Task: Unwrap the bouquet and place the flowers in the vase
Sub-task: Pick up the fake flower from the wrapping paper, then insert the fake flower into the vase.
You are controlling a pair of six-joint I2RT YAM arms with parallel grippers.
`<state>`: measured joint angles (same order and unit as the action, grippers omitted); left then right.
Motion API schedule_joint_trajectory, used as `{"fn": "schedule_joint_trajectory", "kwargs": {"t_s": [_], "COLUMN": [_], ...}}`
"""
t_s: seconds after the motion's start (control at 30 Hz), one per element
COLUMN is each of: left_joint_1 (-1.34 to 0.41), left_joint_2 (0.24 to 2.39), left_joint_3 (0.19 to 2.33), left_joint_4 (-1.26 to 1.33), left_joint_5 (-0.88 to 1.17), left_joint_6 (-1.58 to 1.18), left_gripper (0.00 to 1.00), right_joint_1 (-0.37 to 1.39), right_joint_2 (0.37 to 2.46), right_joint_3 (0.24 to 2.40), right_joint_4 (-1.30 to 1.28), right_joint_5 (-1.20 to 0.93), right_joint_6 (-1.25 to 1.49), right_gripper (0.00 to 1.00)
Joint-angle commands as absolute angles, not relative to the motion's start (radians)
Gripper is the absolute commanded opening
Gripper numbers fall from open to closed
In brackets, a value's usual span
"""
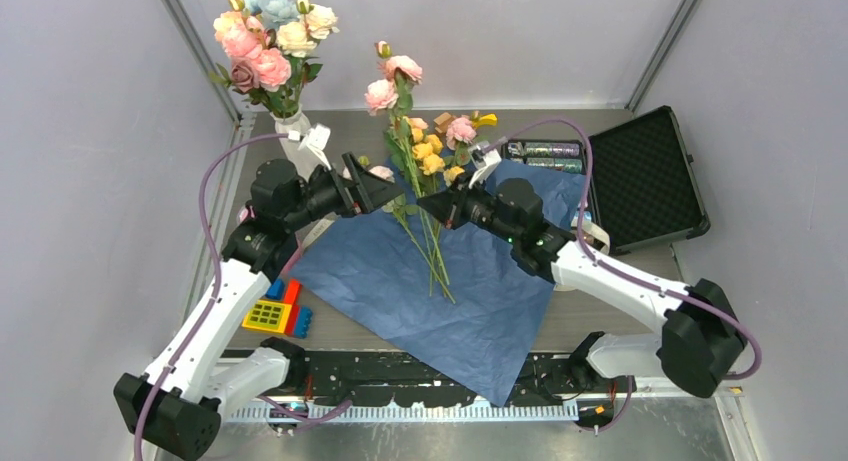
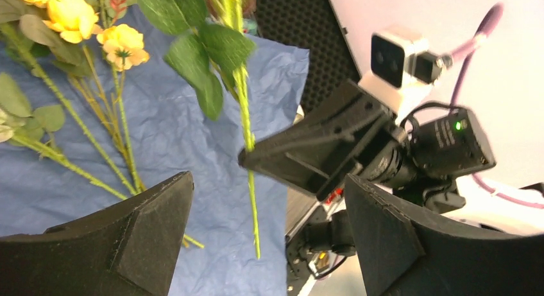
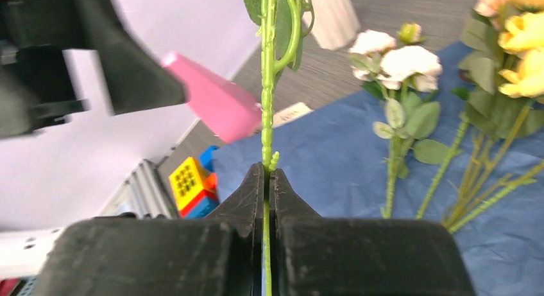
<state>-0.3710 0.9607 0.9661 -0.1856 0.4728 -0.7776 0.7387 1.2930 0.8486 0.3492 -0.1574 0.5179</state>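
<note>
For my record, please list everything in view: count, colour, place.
vase: one, white, far left
big blooms: one bunch, pink, white, blue, in vase
paper wrap: one, blue, table centre
loose flowers: several, yellow, pink, cream, on paper wrap
held flower: one, pink, raised above centre
case: one, black, far right
cylinders: two, dark, beside case
toy blocks: one cluster, yellow, red, blue, near left
cone block: one, pink, by toy blocks
left gripper: one, black, open beside held flower
right gripper: one, black, shut on held flower

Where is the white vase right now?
In the top view the vase stands at the back left, just behind the left arm, with big pink and white blooms in it.
</note>
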Motion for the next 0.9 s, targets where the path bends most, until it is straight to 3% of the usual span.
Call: {"fn": "schedule_joint_trajectory", "kwargs": {"t_s": [0.0,0.47,0.57,0.77,0.87], "left_joint_1": [-0.367,-0.367,-0.367,-0.367,-0.367], "left_joint_2": [0.996,0.979,0.966,0.941,0.935], "left_joint_3": [0.987,1.000,1.000,0.996,0.993], "left_joint_4": [-0.045,-0.040,-0.044,-0.053,-0.054], "left_joint_5": [0.535,0.481,0.469,0.440,0.433], "left_joint_6": [-0.870,-0.861,-0.855,-0.850,-0.849], "left_gripper": [0.90,0.89,0.83,0.57,0.49], "right_joint_1": [0.764,0.828,0.832,0.837,0.839], "right_joint_2": [1.188,1.148,1.155,1.160,1.161], "right_joint_3": [0.769,0.749,0.753,0.764,0.773], "right_joint_4": [0.543,0.585,0.581,0.552,0.530], "right_joint_5": [-0.241,-0.344,-0.354,-0.361,-0.361], "right_joint_6": [0.595,0.594,0.594,0.580,0.568], "right_gripper": [0.00,0.00,0.00,0.00,0.00]}}
